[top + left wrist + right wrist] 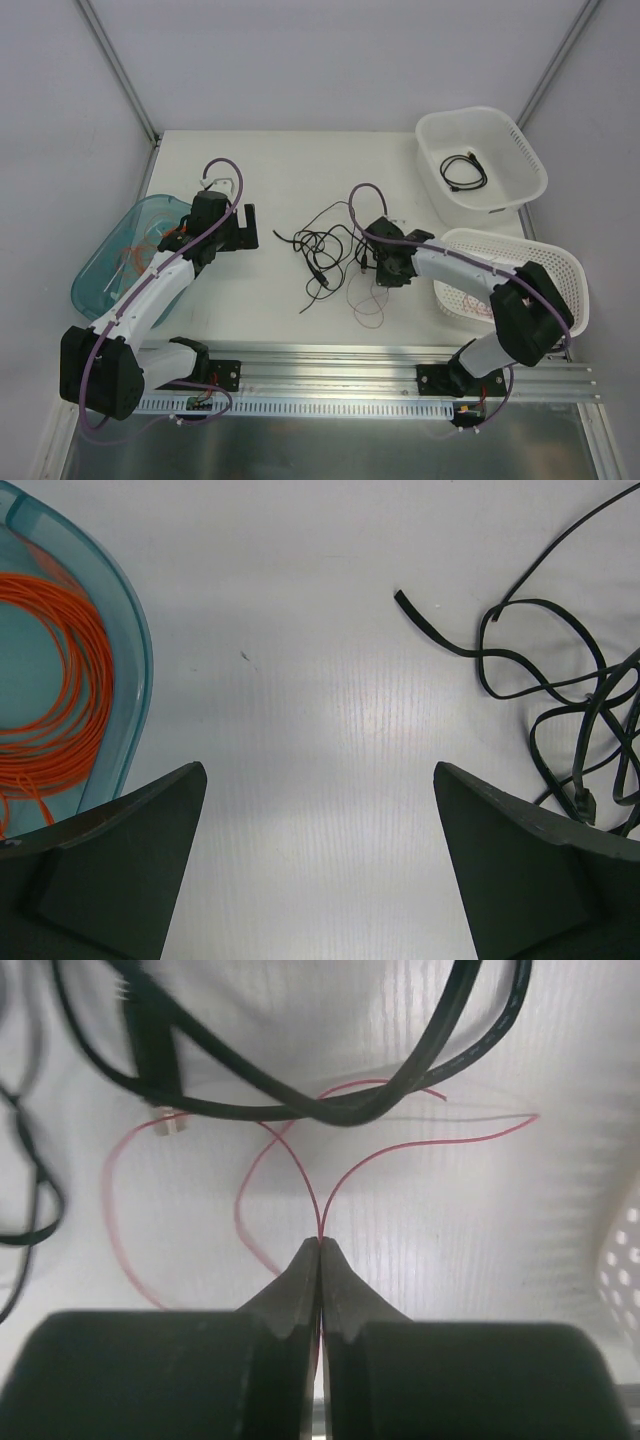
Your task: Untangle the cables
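Black cables [340, 1112] cut off at top frame edge. Right gripper [320, 1243] jaws pinch red wire [420, 1145], strands forking upward. Left gripper [318, 770] spread wide.

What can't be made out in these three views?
- Right wrist view: the red wire past the pinch, hidden between the shut fingers of the right hand; the black cables are cut off by the top edge.
- Left wrist view: black cables cut off by the right edge, orange coil by the left.
- Top view: red wire too thin to trace; right hand's grip too small to see.
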### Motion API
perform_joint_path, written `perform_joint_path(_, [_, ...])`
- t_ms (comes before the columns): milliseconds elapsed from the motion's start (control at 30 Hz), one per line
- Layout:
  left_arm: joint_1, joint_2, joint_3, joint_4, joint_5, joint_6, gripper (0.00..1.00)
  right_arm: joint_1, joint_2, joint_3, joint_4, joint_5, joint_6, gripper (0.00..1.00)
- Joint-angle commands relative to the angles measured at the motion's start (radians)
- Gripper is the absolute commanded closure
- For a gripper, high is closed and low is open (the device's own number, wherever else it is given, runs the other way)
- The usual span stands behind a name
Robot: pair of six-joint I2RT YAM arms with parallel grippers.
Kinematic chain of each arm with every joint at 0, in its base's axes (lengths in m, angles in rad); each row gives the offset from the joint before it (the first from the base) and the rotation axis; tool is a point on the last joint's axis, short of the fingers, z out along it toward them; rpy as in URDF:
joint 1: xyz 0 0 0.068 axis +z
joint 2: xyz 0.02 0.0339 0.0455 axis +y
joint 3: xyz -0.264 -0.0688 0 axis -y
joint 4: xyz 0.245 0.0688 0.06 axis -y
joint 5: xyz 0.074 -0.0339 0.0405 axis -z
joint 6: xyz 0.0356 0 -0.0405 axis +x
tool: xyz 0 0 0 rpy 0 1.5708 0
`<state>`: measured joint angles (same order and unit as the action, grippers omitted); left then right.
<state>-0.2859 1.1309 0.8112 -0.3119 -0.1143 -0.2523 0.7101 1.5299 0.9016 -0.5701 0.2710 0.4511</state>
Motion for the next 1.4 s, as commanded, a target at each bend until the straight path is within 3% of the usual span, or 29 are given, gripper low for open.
perform_joint_path(0, [0.013, -0.019, 0.031, 0.011, -0.007, 0.004, 0.01, -0.003, -0.146, 0.134, -0.111, 0.011, -0.084, 0.99])
perform_joint_path(233, [0.013, -0.022, 0.029, 0.013, -0.01, 0.005, 0.01, -0.053, -0.284, 0.459, -0.306, 0.051, -0.25, 0.99])
perform_joint_path(467, [0.013, -0.023, 0.028, 0.011, -0.013, 0.004, 0.01, -0.306, -0.402, 0.687, -0.372, -0.053, -0.336, 0.99])
perform_joint_path(633, [0.013, -0.026, 0.026, 0.013, -0.013, 0.004, 0.01, -0.472, -0.476, 0.731, -0.387, -0.056, -0.353, 0.99])
perform_joint_path(767, [0.013, -0.025, 0.026, 0.011, -0.015, 0.004, 0.01, -0.65, -0.52, 0.732, -0.357, -0.159, -0.324, 0.99])
perform_joint_path(967, [0.013, -0.023, 0.025, 0.011, -0.015, 0.004, 0.01, -0.808, -0.525, 0.818, -0.324, -0.263, -0.276, 0.99])
perform_joint_path(1200, [0.014, -0.013, 0.029, 0.013, -0.013, 0.004, 0.01, -0.859, -0.481, 0.956, -0.266, -0.44, -0.221, 0.99])
perform_joint_path(1367, [0.013, -0.008, 0.031, 0.011, -0.015, 0.004, 0.01, -0.894, -0.478, 0.991, -0.252, -0.368, -0.216, 0.99])
